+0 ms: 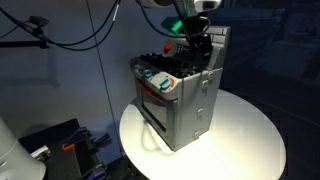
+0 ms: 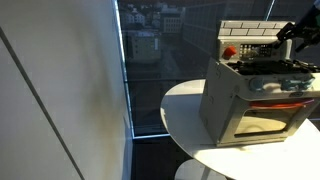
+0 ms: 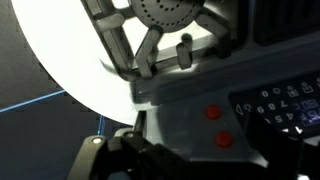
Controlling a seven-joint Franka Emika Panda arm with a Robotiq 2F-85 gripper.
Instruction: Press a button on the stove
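Note:
The grey toy stove (image 1: 185, 100) stands on a round white table (image 1: 250, 140), with a brick-patterned back panel and a red-trimmed oven window; it shows in both exterior views (image 2: 262, 95). My gripper (image 1: 199, 47) hangs over the stove's top near the back panel, also seen at the right edge of an exterior view (image 2: 296, 33). In the wrist view the stove top (image 3: 175, 85) fills part of the frame, with a round burner (image 3: 168, 14) and two red buttons (image 3: 213, 112) on a grey panel. The dark gripper (image 3: 170, 165) sits just below them, fingers apart and holding nothing.
A dark keypad panel (image 3: 280, 105) lies right of the red buttons. A window with a city view (image 2: 150, 60) is behind the table. Cables and a dark stand (image 1: 35, 30) hang at the left, and dark gear (image 1: 55, 145) sits on the robot's black stand.

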